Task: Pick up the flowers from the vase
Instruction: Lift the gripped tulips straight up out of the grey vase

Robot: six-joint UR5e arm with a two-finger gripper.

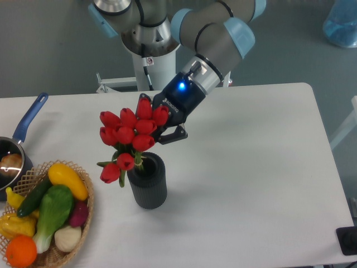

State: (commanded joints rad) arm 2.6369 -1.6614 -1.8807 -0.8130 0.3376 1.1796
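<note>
The flowers (pixel 129 134), a bunch of red tulips with green leaves, hang over the mouth of the vase (pixel 148 181), a dark grey ribbed cylinder standing on the white table. Their stems still dip into the vase mouth. My gripper (pixel 159 135) reaches in from the upper right and is shut on the flowers just behind the buds; its fingertips are mostly hidden by the blooms. One dark finger (pixel 175 135) shows at the right of the bunch.
A wicker basket (pixel 78 220) with vegetables and fruit sits at the front left. A blue-handled saucepan (pixel 25 125) stands at the left edge. The arm's base (pixel 150 61) rises behind the table. A blue object (pixel 341 22) is at the top right.
</note>
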